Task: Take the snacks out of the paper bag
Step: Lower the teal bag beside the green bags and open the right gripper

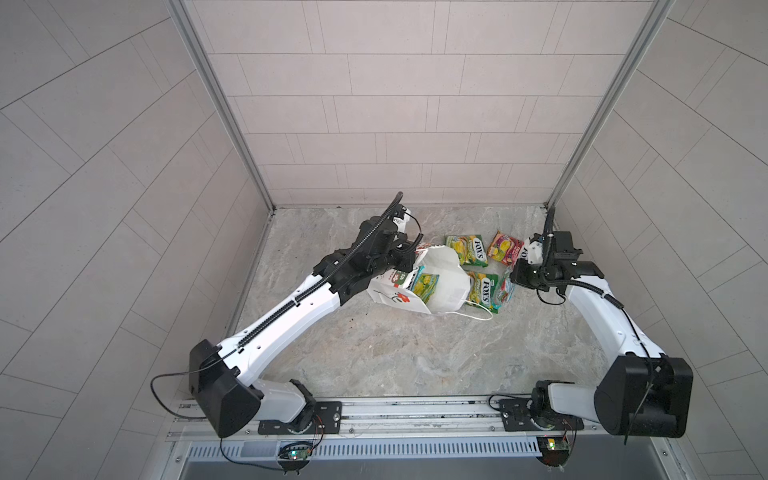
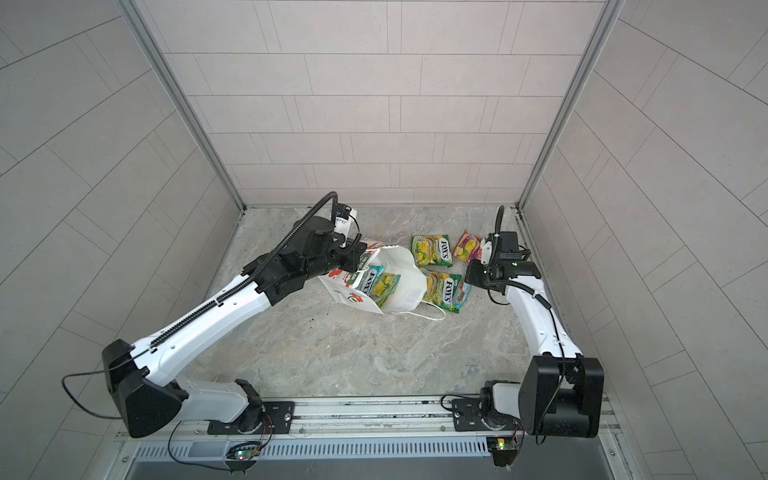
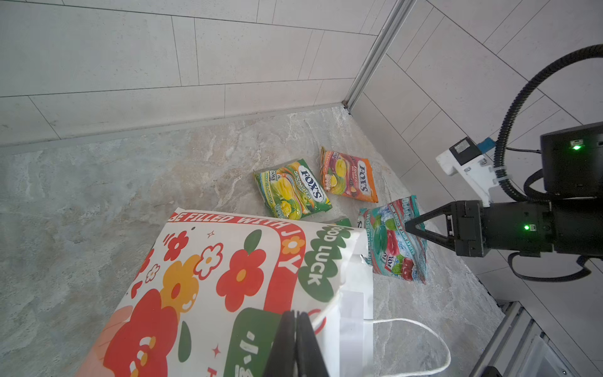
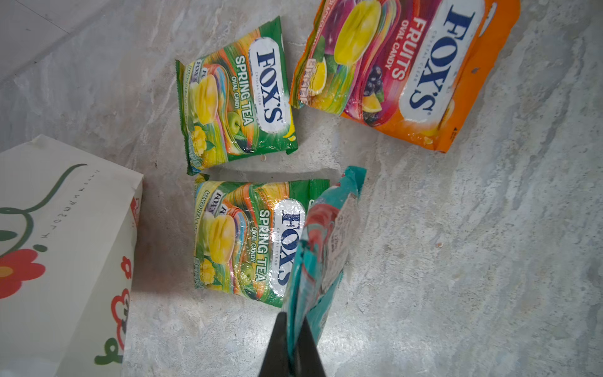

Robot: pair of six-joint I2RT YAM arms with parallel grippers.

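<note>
Since the paper bag (image 1: 440, 286) lies tipped on the marble tabletop (image 1: 374, 353) with its mouth turned up toward the camera, both top views look into it. A green-yellow packet (image 2: 386, 284) and a teal one beside it sit inside, so the task looks partly done. The left gripper (image 1: 410, 266) sits at the bag's rim, probably to steady it and keep the mouth open. The right gripper (image 1: 512, 277) hangs over the snacks already out on the bag's right. In the left wrist view the left fingers (image 3: 287, 342) are pressed together at the bag's wall near the string handle (image 3: 408, 326), apparently nipping the paper. That wall reads "BE FILLED WITH JOY" in a red band and "OOD LUCK" in green, among red and orange flowers. Beyond it the right jaws are closed on the Mint Blossom packet (image 3: 394, 244), whose side reads "MINT BLOSSOM". In the right wrist view those jaws pinch one edge of this teal packet, so it hangs edge-on and overlaps a corner of the nearer Spring Tea packet (image 4: 244, 241). Whether its far end touches the tabletop I cannot tell. The farther Spring Tea packet (image 4: 235, 98) lies just beside the nearer one. Both read "FOX'S CRYSTAL CLEAR SPRING TEA OVAL CANDY". The orange Fruits packet (image 4: 408, 75) reads "FOX'S FRUITS OVAL CANDY". All three lie flat and face up, grouped close together, likely to leave the way to the bag open.
</note>
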